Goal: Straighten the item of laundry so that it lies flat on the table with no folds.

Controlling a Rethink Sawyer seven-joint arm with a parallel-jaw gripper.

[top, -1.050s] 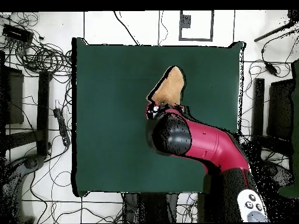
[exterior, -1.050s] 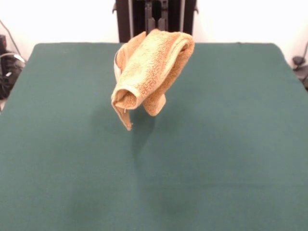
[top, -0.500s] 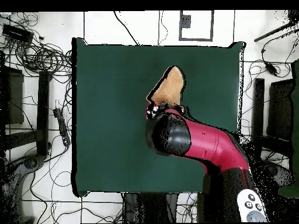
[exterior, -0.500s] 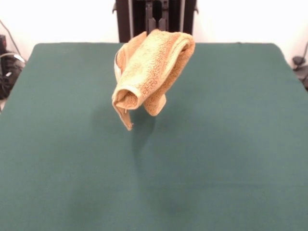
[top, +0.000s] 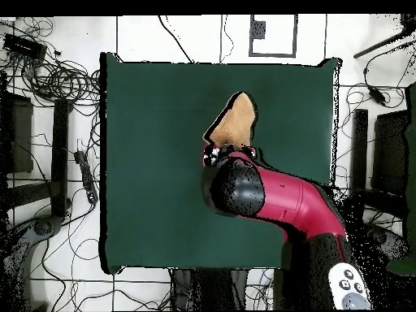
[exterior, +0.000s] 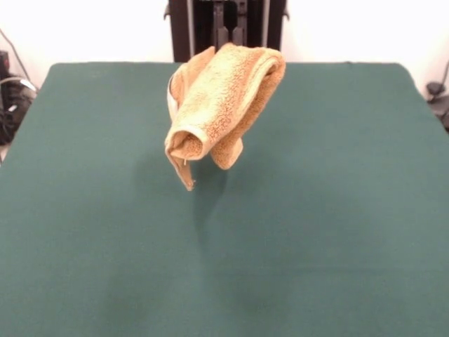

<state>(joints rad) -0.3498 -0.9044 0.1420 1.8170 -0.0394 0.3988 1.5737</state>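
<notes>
Table [exterior: 337,210]: green cloth, spread beneath everything else. Arm [top: 284,199]: red and black, reaching over the table in the overhead view, its bulky black end just beside the towel. Towel [exterior: 221,105]: golden-orange, bunched and rolled, hanging in the air clear of the table, one rolled end turned toward the front camera, a corner dangling lowest; faint shadow on the cloth below. Gripper: hidden by the arm overhead; in the front view, closed on the towel.
</notes>
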